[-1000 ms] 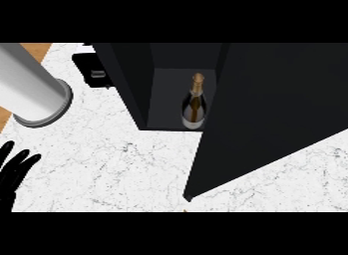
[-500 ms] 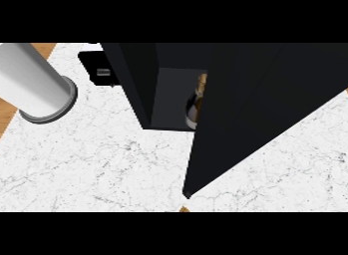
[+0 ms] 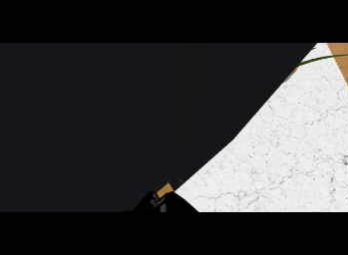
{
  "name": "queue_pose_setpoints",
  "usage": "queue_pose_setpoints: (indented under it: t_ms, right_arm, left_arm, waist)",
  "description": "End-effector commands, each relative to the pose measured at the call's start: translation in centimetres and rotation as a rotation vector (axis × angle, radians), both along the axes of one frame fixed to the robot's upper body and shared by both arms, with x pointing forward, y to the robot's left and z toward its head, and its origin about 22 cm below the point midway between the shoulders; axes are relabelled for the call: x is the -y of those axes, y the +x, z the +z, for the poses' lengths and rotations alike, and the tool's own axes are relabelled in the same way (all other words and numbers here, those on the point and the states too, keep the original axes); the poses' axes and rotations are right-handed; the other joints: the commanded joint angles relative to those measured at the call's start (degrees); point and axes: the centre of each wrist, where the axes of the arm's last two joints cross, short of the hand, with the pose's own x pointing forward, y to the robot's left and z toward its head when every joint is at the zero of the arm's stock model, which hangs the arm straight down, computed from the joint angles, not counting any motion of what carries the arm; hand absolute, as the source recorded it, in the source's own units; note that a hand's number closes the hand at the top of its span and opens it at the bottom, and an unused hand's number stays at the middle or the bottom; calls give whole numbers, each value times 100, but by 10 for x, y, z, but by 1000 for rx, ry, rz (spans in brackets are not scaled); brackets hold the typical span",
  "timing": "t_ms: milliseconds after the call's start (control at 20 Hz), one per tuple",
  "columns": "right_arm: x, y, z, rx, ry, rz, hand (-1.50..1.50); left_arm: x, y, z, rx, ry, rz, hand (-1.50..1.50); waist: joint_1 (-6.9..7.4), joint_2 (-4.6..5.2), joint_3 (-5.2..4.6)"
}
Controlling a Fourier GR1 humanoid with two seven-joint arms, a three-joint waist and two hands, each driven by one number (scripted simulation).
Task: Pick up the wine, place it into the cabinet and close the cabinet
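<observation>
1. The left and centre of the head view are now filled by the dark face of the cabinet (image 3: 95, 124). A second ago its open compartment could be seen.
2. The wine, seen standing inside then and half-covered shortly after, is no longer visible. It is judged to be hidden behind the door, which still stands well open, so the closing step is still under way.
3. At the lower edge a small dark form (image 3: 160, 202) is seen. It may be a hand, but which one, and whether its fingers are apart or together, cannot be told.
4. At the right, the marble counter (image 3: 294, 149) is left bare, with a thin green leaf (image 3: 323, 58) above.
</observation>
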Motion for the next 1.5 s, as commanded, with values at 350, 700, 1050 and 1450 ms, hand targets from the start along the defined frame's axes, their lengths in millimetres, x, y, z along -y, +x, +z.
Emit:
queue_pose_setpoints:
  t_ms: [350,700,1050,1450]
  right_arm:
    - [-55,103,51,-21,1,-100,150]
    - [-57,157,52,-89,-96,128,150]
    - [-71,170,31,-228,-419,503,150]
    - [-69,215,10,-379,-416,575,150]
  left_arm:
    - [-35,-13,13,22,-9,-25,-150]
    - [-36,-4,9,50,-16,8,-150]
    - [-52,-3,18,31,4,-7,-150]
    - [-53,-20,11,29,-4,-16,-150]
  waist:
    - [51,41,23]
    - [-82,99,24]
    - [-15,99,20]
    - [-66,47,26]
